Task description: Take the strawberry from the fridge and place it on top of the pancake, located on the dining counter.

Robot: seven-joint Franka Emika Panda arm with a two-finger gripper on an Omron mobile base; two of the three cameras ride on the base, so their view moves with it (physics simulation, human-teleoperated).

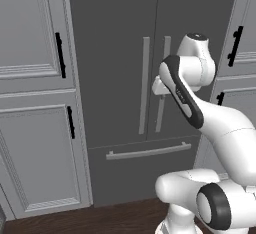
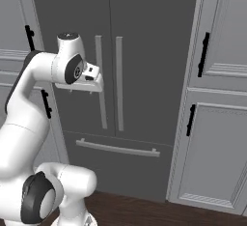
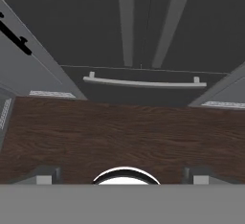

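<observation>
The fridge (image 1: 150, 78) stands directly ahead of the base, both upper doors shut, with 2 long vertical handles (image 1: 144, 85) side by side at the centre seam and 1 horizontal drawer handle (image 1: 148, 152) below them; light grey panelled cabinets (image 1: 35, 103) flank it on both sides. The gripper (image 3: 122, 175) is raised in front of the door handles, near them but not touching; in the hand view it looks down over the drawer handle and the dark wood floor (image 3: 119, 132); the 2 fingertips (image 3: 45, 176) sit far apart at the bottom of that view, so the jaws stand wide and hold nothing. The strawberry is presumably inside the closed fridge, so its exact shelf cannot be told; the pancake and the dining counter lie outside these views. Judged step: opening the fridge, with retrieval and placement not yet begun. Risks from here: the 2 vertical handles lie close together, so a misaligned approach could bracket both bars or slip into the gap between them; a closure short of the bar would grip nothing; a pull not following the hinge arc could let the handle slide out of the jaws; the bent arm near the right door could obstruct its swing.
</observation>
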